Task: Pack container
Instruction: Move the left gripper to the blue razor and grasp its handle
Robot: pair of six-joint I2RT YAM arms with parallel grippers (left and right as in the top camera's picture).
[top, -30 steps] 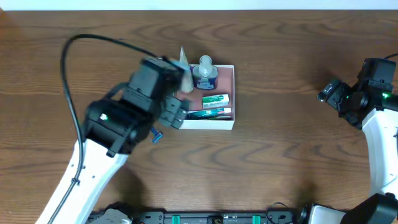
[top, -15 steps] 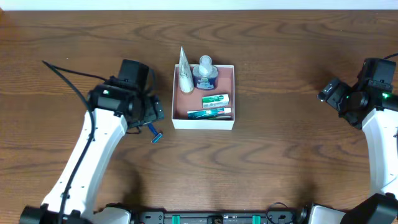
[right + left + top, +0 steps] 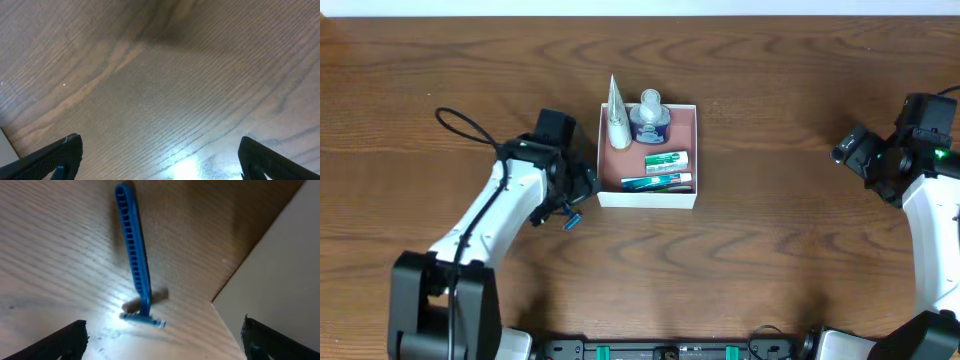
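While the blue razor (image 3: 135, 255) lies on the table (image 3: 770, 270) just beside the left wall of the container (image 3: 648, 199), the left gripper (image 3: 574, 192) hangs over it, fingers spread and empty. Recommended: centre the jaws across the slim handle, descend squarely, and keep clear of that wall. The container sits mid-table, partly packed; the right gripper (image 3: 842, 152), well apart, is likewise spread and empty.

The right pincer (image 3: 160, 157) hangs above the wooden table (image 3: 165, 75), its 2 dark fingertips (image 3: 60, 154) spread wide apart.
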